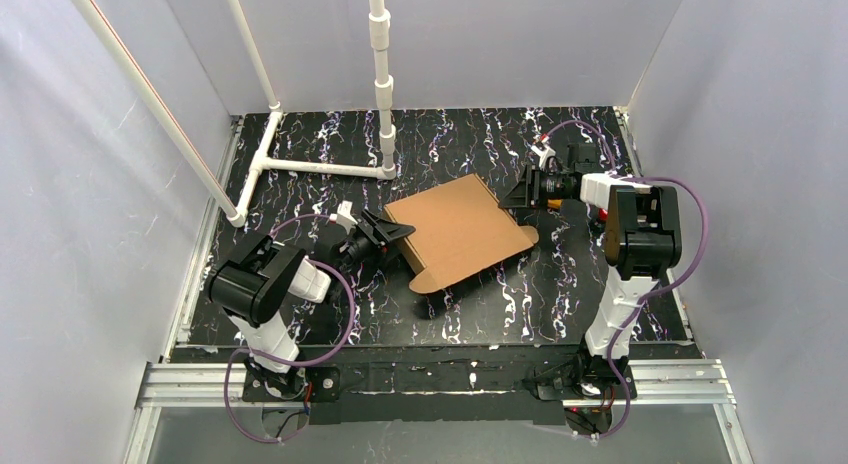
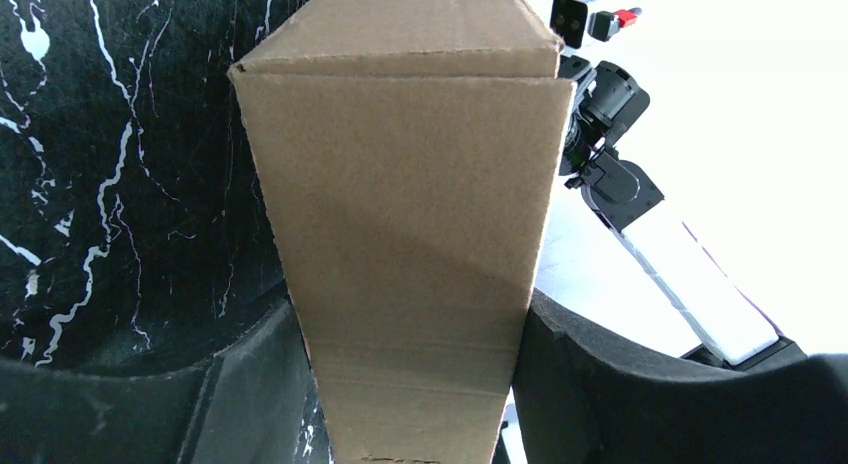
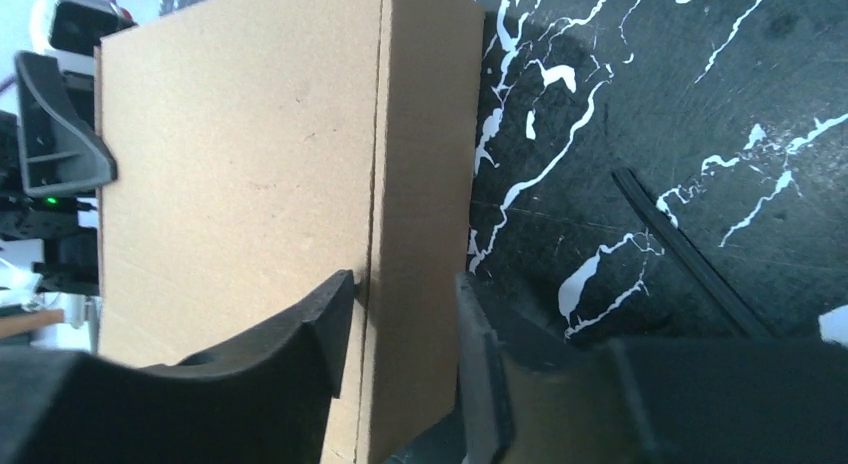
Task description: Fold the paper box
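Left jaws pinching paper box (image 2: 400, 234), right jaws spread astride its edge, both arms low

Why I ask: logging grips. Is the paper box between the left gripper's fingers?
Yes, in the left wrist view the paper box fills the gap between both fingers of the left gripper.

1. This is a robotics lab test cell. Plain white panel walls (image 1: 90, 184) close in the workspace on the left, far and right sides.
2. Two robot arms, the left arm (image 1: 265, 294) and the right arm (image 1: 635, 244), stand bolted to an aluminium rail (image 1: 200, 382) at the near edge.
3. The table (image 1: 480, 134) is covered in a black mat with white marbling.
4. A rig of white PVC pipe (image 1: 320, 166) rises at the far left.
5. Purple cables (image 1: 345, 314) loop exposed along both arms.
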